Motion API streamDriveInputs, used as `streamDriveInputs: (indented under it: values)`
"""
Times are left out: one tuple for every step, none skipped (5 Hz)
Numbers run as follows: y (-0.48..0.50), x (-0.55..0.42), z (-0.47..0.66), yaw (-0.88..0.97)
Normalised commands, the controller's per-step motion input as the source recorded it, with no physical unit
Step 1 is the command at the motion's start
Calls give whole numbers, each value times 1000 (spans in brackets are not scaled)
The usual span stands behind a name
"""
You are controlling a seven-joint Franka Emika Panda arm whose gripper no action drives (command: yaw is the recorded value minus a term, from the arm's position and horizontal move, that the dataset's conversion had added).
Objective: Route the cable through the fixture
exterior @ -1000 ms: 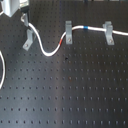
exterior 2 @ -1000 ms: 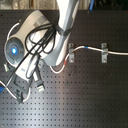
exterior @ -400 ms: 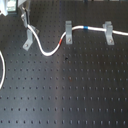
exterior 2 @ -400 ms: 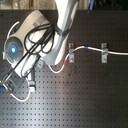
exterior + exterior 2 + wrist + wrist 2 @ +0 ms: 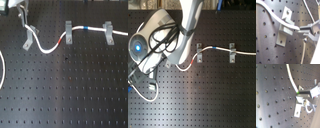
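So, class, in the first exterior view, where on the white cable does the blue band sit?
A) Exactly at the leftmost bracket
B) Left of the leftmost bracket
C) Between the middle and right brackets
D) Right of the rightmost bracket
C: the blue band lies on the cable between the middle bracket and the right bracket.

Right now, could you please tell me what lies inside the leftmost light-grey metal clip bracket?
The thin white cable runs above the bracket in the first wrist view, held by the gripper; the slot's inside stays hidden.
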Motion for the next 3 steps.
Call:
streamDriveInputs:
  values:
    - [174,-277,160,629]
    - [37,-386,297,431]
    - [87,-52,1,323]
